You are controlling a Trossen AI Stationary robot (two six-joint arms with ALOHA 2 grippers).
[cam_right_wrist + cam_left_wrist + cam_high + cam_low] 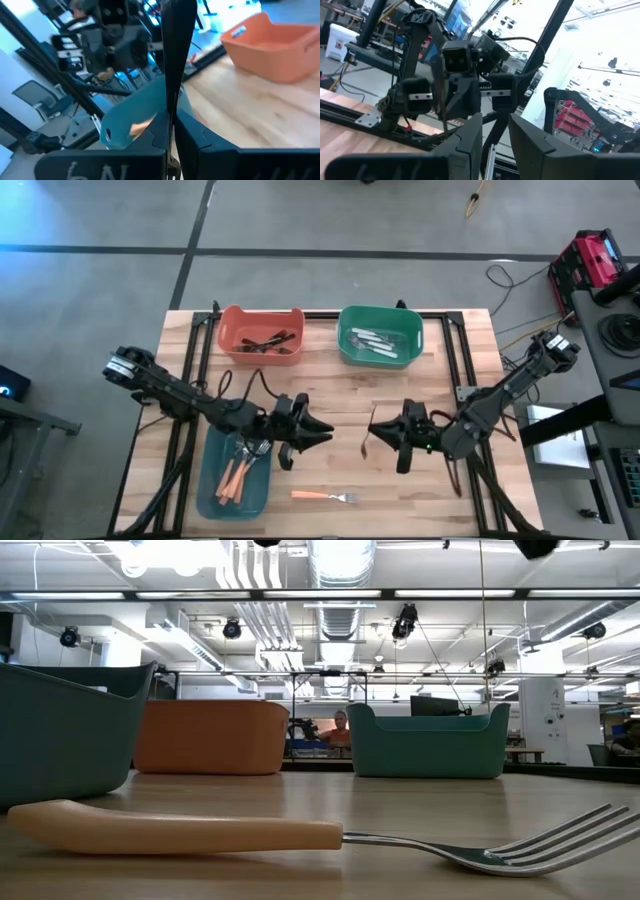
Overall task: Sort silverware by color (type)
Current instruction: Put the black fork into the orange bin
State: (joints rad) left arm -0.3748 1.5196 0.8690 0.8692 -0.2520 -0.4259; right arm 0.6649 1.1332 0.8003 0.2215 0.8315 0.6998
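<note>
Nearest the tabletop's point(470, 360) front edge, an orange-handled fork point(325, 497) lies flat on the bare wood, tines toward the right arm's side; in the low view the same fork point(250, 835) fills the foreground. Just behind and to its left stands the blue bin point(205, 500), holding several orange-handled forks point(238, 472) with their metal heads pointing away from the front edge.

Mid-table, the two arms meet above the wood, hands facing each other. The left hand point(318, 434) hovers beside the blue bin with its fingers point(465, 145) parted and nothing between them. The right hand point(382, 436) has its fingers point(192, 137) pressed together, pinching a black utensil point(368, 438), which stands upright between them in the right wrist view point(176, 55).

Farthest back, two bins sit side by side: an orange bin point(261, 335) containing black utensils point(268, 342), and a green bin point(380, 335) containing white-handled utensils point(378, 342). A person point(342, 730) shows in the room beyond the tabletop.
</note>
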